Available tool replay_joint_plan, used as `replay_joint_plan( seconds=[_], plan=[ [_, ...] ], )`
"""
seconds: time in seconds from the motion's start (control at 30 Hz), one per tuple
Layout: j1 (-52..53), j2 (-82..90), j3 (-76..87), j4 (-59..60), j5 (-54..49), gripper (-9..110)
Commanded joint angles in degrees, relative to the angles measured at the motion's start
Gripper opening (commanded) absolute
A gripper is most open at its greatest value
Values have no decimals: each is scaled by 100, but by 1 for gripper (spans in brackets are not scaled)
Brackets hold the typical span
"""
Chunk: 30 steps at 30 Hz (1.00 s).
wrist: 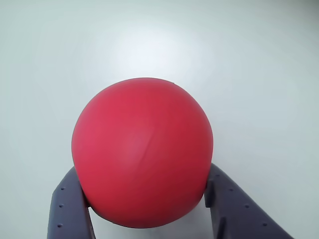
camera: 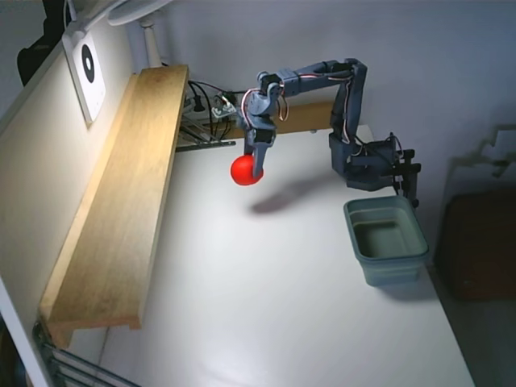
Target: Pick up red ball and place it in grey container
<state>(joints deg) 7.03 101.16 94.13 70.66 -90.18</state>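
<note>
The red ball (camera: 244, 170) hangs above the white table, held between the fingers of my gripper (camera: 251, 171), which is shut on it. Its shadow falls on the table to the lower right. In the wrist view the red ball (wrist: 142, 152) fills the centre, with a grey-blue finger (wrist: 67, 209) pressing on each side and bare table behind it. The grey container (camera: 387, 239) stands open and empty at the table's right edge, well to the right of and below the ball in the fixed view.
A long wooden shelf (camera: 129, 193) runs along the left side of the table. The arm's base (camera: 367, 165) is clamped at the back right, just behind the container. Cables (camera: 205, 109) lie at the back near the shelf end.
</note>
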Motion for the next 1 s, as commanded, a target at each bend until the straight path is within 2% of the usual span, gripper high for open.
replay_joint_plan(
  seconds=[0.0, 0.33, 0.57, 0.97],
  plan=[
    [-504, 206, -280, 123, 18, 23],
    [-2194, 206, -280, 123, 18, 23],
    [-2486, 197, -328, 162, 18, 23],
    [-2487, -732, -3589, 2494, 18, 23]
  ],
)
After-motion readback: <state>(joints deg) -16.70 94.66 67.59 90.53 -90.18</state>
